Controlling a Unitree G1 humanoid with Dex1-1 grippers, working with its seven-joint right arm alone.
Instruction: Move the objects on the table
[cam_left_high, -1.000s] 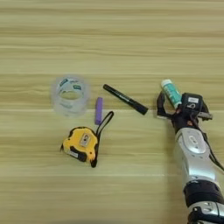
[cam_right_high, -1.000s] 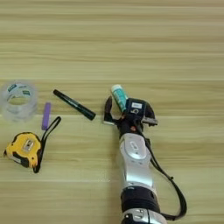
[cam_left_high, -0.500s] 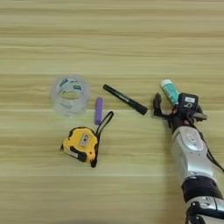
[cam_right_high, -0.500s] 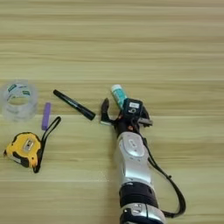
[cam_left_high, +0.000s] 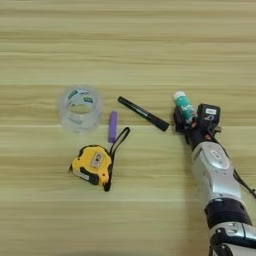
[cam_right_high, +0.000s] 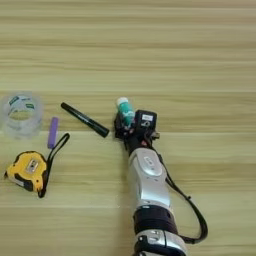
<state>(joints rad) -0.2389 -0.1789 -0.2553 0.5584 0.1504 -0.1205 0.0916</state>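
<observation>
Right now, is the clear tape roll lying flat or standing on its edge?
Lying flat: the clear tape roll rests on the table with its open centre facing up, wood grain visible through the hole.

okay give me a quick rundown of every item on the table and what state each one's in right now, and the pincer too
Clear tape roll: lying flat, hole up, untouched.
Purple stick: lying flat beside the tape roll.
Tape measure: lying on its side, black strap looped out toward the purple stick.
Black marker: capped, lying diagonally.
Glue stick: capped, lying flat, lower end between the pincer's fingers.
Pincer: at the glue stick; cannot tell whether it grips.
</observation>
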